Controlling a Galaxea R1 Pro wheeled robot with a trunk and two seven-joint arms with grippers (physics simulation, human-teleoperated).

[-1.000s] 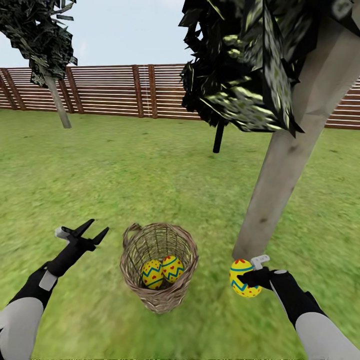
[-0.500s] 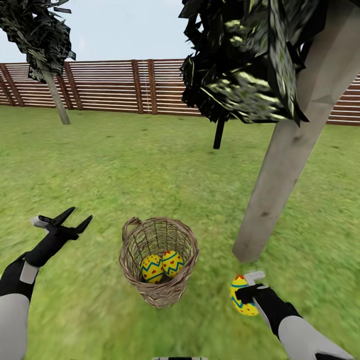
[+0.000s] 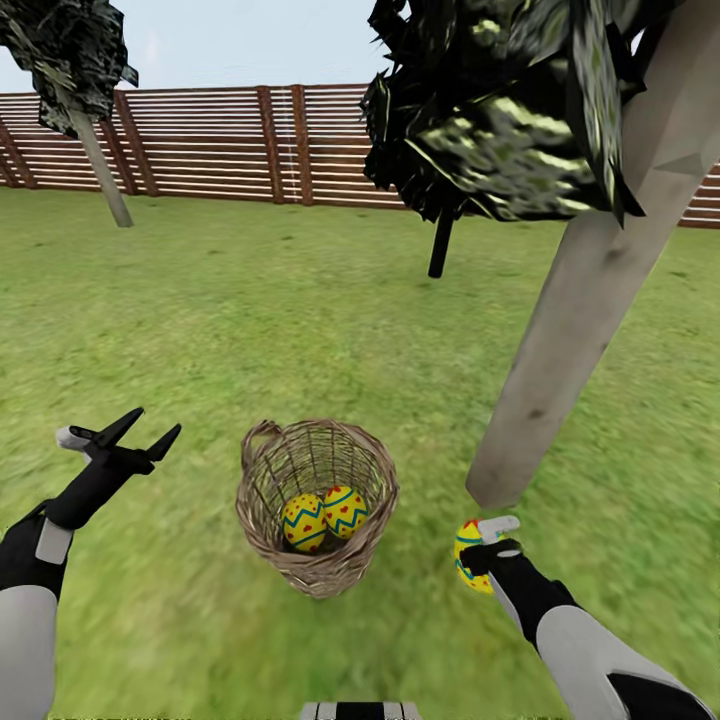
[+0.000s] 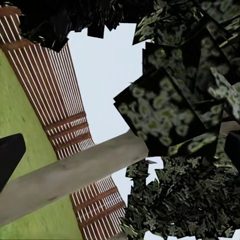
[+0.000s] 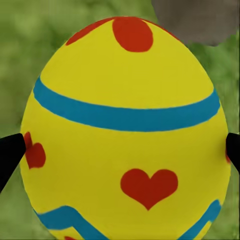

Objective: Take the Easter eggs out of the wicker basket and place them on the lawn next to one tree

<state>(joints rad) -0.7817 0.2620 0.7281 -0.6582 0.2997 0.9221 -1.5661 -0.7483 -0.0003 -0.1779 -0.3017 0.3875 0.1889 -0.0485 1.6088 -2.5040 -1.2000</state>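
We saw a pale blue sky (image 3: 240, 45) above, a thin black trunk (image 3: 438, 247) standing farther back, and a second, slimmer grey-trunked tree (image 3: 98, 168) far off.

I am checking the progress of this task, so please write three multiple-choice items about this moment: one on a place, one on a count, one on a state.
1. Where does the wicker basket stand?
A) on the lawn
B) on a table
C) on the fence

2. How many eggs lie in the basket?
A) none
B) two
C) three

3. What is the state of the right gripper?
A) open and empty
B) shut on the held egg
C) shut on the basket

Answers:
1 A, grass surrounds it.
2 B, two eggs show inside.
3 B, the fingertips press the egg's sides in the right wrist view.
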